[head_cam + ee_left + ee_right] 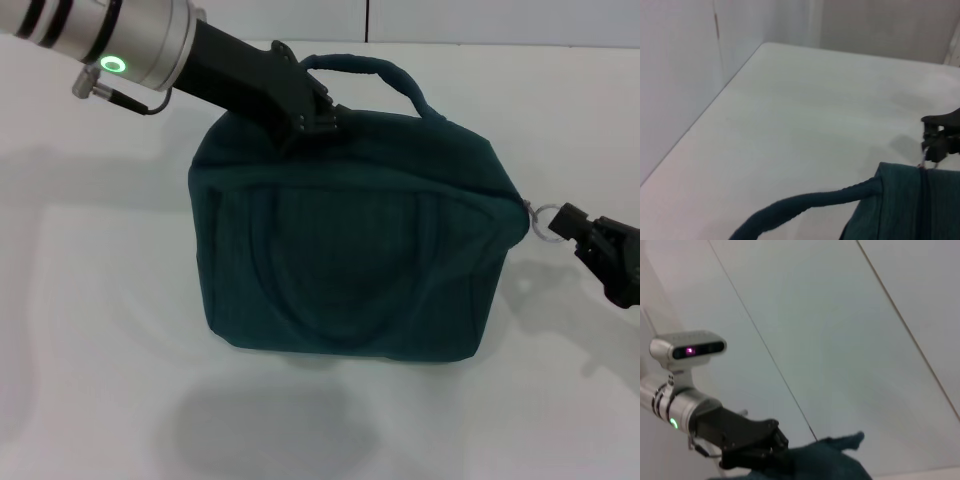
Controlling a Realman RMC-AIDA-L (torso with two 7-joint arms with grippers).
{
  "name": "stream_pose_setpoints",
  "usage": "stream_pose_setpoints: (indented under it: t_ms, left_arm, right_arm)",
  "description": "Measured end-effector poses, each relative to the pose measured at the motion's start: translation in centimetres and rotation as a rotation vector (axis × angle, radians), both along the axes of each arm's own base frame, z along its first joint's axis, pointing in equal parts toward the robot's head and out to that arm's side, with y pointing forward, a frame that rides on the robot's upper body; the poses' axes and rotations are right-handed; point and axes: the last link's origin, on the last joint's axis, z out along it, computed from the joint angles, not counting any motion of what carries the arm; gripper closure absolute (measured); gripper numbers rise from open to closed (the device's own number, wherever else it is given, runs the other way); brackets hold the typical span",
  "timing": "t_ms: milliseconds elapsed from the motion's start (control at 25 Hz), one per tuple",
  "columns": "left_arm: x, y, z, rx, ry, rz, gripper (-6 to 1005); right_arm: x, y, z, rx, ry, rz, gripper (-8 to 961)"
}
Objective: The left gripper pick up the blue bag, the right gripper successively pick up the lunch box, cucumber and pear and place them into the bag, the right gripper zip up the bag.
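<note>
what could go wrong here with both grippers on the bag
1. The left gripper pinches only the top edge of the blue bag, which stands on the table; the fabric could slip out and the bag tip over.
2. The right gripper holds the small zipper ring at the bag's end; pulling further may drag the bag or tear the ring free.

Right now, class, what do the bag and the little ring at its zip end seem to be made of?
The bag looks like soft woven fabric, matte dark teal: faint ribbing, sagging folds, stitched seams. The ring looks like thin shiny metal, probably steel, pale and glinting. The right hand is at it; the left hand grips the bag's top.
</note>
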Motion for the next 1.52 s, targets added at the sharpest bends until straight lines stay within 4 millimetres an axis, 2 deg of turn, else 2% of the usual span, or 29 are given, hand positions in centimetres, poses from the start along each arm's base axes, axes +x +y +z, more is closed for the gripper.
stream_pose_setpoints:
  t_ms: [200, 440, 840, 1280, 1520]
  left_arm:
    - [0.4, -0.4, 0.9, -0.028, -0.046, -0.007, 952]
    - [0.2, -0.5, 1.7, -0.028, -0.078, 0.002, 954]
    - [-0.1, -0.9, 1.7, -0.055, -0.068, 0.011, 953]
    - [-0.2, -0.9, 1.7, -0.057, -0.062, 0.010, 954]
    - [-0.4, -1.3, 1.7, -0.082, -0.052, 0.020, 954]
  right_arm:
    - [0.4, -0.3, 0.4, 0.029, 0.013, -0.019, 943]
    - [0.8, 0.1, -0.2, 0.014, -0.021, -0.053, 943]
    - [1.2, 0.3, 0.1, 0.035, -0.017, -0.082, 943]
    - [1.7, 0.8, -0.9, -0.008, -0.073, -0.127, 942]
    - [0.7, 0.1, -1.5, -0.075, -0.068, -0.048, 943]
